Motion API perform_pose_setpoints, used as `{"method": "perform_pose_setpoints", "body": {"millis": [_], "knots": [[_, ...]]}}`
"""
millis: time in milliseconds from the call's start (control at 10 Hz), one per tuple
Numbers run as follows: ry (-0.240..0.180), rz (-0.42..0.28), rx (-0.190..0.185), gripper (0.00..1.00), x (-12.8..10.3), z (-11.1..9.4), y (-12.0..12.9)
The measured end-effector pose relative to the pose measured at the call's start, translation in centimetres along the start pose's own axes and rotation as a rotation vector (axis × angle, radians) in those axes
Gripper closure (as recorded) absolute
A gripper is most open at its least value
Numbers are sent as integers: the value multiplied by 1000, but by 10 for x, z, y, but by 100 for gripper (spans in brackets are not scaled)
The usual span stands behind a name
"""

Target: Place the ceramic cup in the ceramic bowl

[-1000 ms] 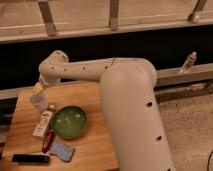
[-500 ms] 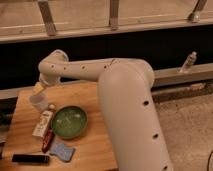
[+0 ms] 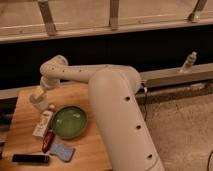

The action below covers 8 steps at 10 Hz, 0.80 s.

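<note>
The ceramic cup (image 3: 37,102), small and off-white, stands on the wooden table (image 3: 22,125) near its far left corner. My gripper (image 3: 40,93) is right above the cup at the end of the white arm (image 3: 80,74) and hides the cup's top. I cannot tell whether it grips the cup. The ceramic bowl (image 3: 69,121), green and shallow, sits on the table to the right of and nearer than the cup, and looks empty.
A white tube lies between cup and bowl. A small red object (image 3: 48,141), a blue sponge (image 3: 62,150) and a black bar (image 3: 31,158) lie near the front edge. A bottle (image 3: 188,62) stands on the ledge at right.
</note>
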Motion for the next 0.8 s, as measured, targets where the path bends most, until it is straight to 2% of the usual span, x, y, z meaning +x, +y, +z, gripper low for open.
{"method": "perform_pose_setpoints", "body": {"millis": [200, 500, 800], "knots": [[17, 27, -27, 23, 8, 25, -6], [28, 51, -74, 51, 9, 41, -3], [33, 26, -81, 80, 6, 34, 7]]}}
